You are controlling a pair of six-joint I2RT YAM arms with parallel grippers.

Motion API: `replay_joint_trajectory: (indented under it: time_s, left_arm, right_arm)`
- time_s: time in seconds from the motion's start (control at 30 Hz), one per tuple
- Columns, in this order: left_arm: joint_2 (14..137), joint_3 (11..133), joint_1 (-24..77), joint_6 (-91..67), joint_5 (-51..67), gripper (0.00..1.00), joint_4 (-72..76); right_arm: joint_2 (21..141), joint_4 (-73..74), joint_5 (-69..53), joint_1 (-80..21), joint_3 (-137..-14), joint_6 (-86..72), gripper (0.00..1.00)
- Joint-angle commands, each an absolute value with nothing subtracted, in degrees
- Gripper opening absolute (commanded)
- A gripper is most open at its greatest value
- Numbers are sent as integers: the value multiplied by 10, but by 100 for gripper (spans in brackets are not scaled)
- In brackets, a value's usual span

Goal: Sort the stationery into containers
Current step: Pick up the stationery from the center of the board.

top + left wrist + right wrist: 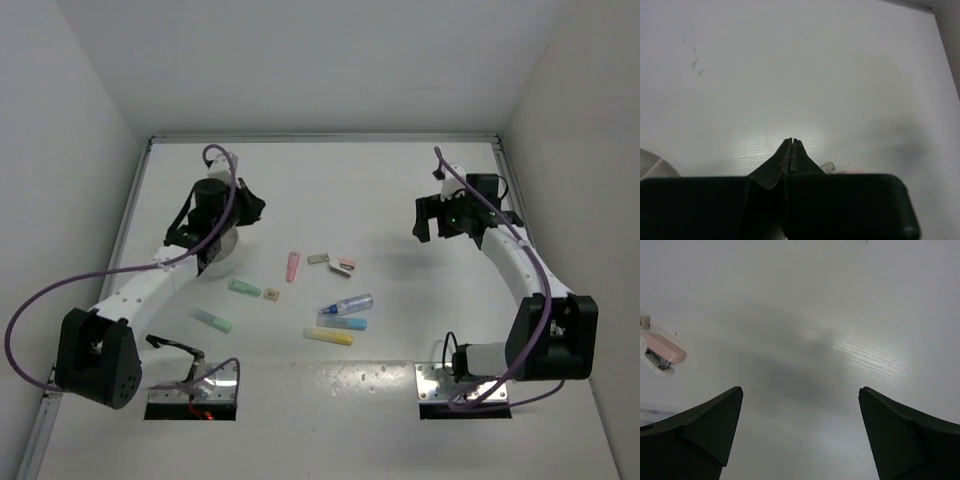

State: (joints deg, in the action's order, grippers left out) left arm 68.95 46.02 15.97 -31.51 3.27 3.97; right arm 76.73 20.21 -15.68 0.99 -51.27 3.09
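Left wrist view: the left end effector [791, 142] is pinched fully together, holding nothing, over bare white desk [840, 75]. A sliver of the white dish [652, 166] shows at its lower left. The right end effector [800, 390] gapes wide and empty above the desk, with a small pink item [662, 351] off to its left. Plain white walls [300, 60] box the desk in. The stationery [345, 304] lies scattered mid-desk, outside the dish, between the left arm [150, 285] and the right arm [515, 260], both stretched forward from their bases.
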Motion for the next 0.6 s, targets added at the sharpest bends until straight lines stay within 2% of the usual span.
replay_joint_trajectory:
  time_s: [0.0, 0.03, 0.1, 0.13, 0.17, 0.2, 0.27, 0.3, 0.33, 0.37, 0.43, 0.47, 0.5, 0.53, 0.57]
  left_arm:
    - [735, 508, 207, -293, 42, 1, 3]
    - [751, 519, 215, -284, 42, 9, -29]
    - [784, 547, 229, -276, 61, 40, -50]
    - [816, 556, 242, -276, 68, 62, -59]
    - [833, 565, 248, -269, 68, 68, -82]
    - [848, 582, 254, -269, 62, 76, -95]
    - [878, 587, 270, -269, 38, 77, -117]
    - [886, 592, 277, -269, 22, 77, -124]
    - [895, 605, 284, -263, -12, 76, -136]
    - [903, 613, 297, -257, -26, 68, -150]
    - [927, 626, 303, -241, -44, 61, -178]
    - [936, 631, 309, -236, -44, 43, -187]
    - [955, 642, 309, -229, -44, 36, -206]
    - [964, 648, 309, -229, -44, 34, -217]
    - [971, 648, 315, -229, -50, 34, -225]
  right_arm:
    - [773, 233, -157, 11, -548, 69, 99]
    - [773, 233, -172, 11, -548, 78, 99]
    - [773, 248, -203, 11, -548, 102, 99]
    - [773, 248, -220, 11, -548, 92, 70]
    - [780, 255, -221, 11, -556, 92, 16]
    - [788, 262, -221, 11, -562, 92, 0]
    - [788, 262, -231, 11, -568, 85, 0]
    - [788, 262, -224, 11, -568, 79, 28]
    - [788, 262, -224, 11, -568, 84, 61]
    - [788, 262, -218, 11, -568, 84, 99]
    - [788, 262, -218, 11, -562, 90, 100]
    - [788, 262, -218, 11, -562, 97, 85]
    - [788, 262, -230, 11, -562, 97, 52]
    - [788, 262, -230, 11, -562, 97, 32]
    - [788, 262, -237, 11, -562, 97, 27]
